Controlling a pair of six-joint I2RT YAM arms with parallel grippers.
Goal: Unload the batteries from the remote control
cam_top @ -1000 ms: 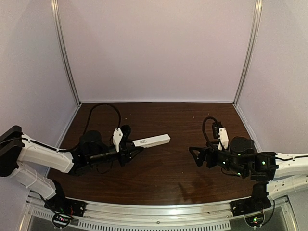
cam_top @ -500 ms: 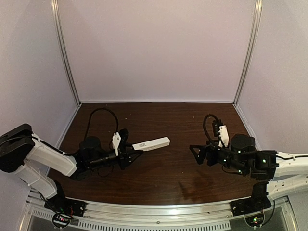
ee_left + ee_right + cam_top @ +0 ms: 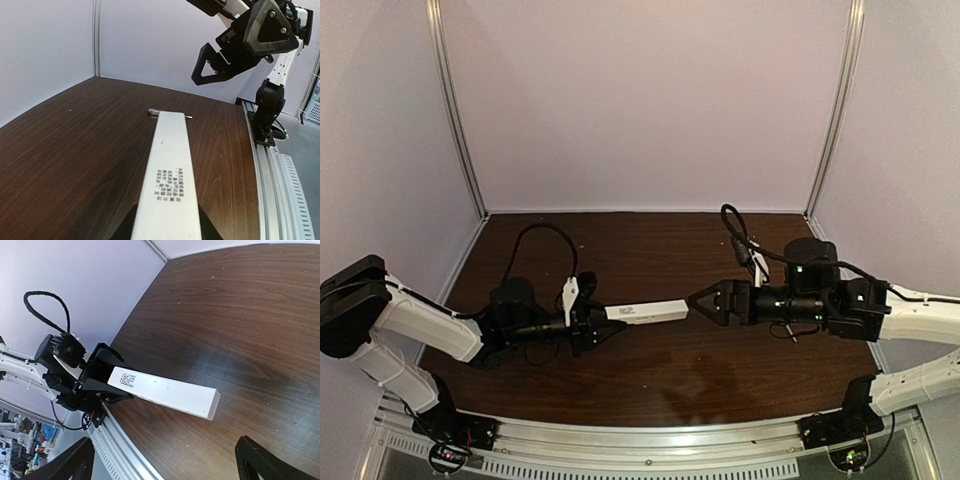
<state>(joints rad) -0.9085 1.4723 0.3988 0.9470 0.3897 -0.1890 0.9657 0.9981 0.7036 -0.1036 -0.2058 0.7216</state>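
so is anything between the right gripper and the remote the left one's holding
Nothing visible. The open right gripper faces the free end of the remote control, which the left gripper holds by its other end. Only open air above the table lies between them.

Looks like a lab's robot test cell: boxed in by plain pale wall panels (image 3: 650, 100) on aluminium corner posts (image 3: 455, 110), floored with a dark wood-grain desk (image 3: 650, 370), edged by a metal rail (image 3: 650, 445) bearing the left arm's base (image 3: 455, 428) and the right arm's base (image 3: 835, 428) — with blurred clutter (image 3: 22, 437) beyond that rail.
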